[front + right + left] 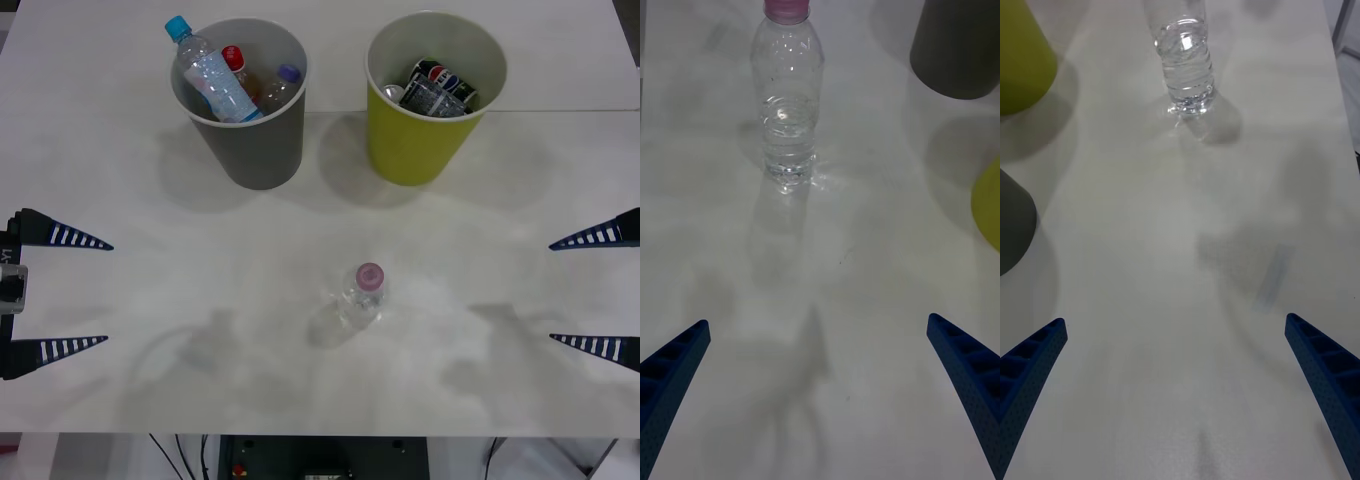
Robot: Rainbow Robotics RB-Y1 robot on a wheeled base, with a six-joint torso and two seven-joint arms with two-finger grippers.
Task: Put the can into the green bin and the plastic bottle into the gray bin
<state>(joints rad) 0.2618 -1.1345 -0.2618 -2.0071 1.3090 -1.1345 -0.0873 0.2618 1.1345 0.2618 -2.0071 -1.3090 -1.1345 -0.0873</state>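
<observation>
Plastic bottle [362, 296]: upright mid-table [150, 380], well short of both bins
Gray bin [250, 120]: already crowded with bottles; green bin [425, 115] beside it
Left tool [58, 292]: spread wide; right tool [596, 290]: likewise
Risk: light, crinkly bottle likely tips if nudged off-centre
</observation>
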